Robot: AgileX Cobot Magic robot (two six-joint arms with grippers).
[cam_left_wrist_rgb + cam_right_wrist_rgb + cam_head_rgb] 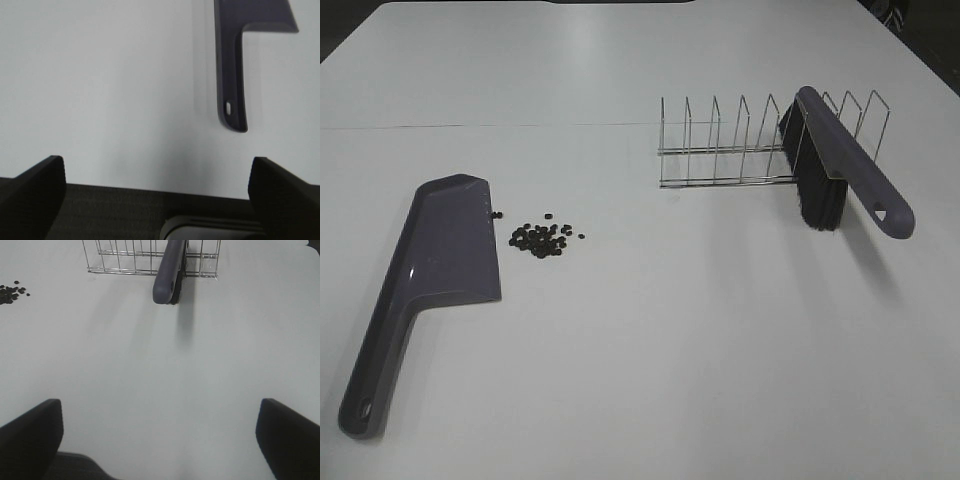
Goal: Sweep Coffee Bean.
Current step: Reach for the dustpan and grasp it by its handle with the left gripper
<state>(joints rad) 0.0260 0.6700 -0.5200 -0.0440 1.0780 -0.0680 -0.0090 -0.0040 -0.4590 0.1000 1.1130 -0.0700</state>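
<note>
Exterior high view: the coffee beans (pixel 542 239) lie clustered on the table (pixel 670 350) just beside the purple dustpan (pixel 435 270), at its open edge, with the brush (pixel 840 170) leaning in the wire rack (pixel 730 150) well apart. Left wrist view: the left gripper (pixel 156 162) is spread wide and empty, short of the dustpan handle (pixel 232 75) (grasp it squarely; keep the lip flat). Right wrist view: the right gripper (pixel 160 402), equally wide and empty, should close around the brush handle (pixel 167 270) and lift it clear of the wires.

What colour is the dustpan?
Muted purple dustpan; the exterior high view shows it best.
</note>
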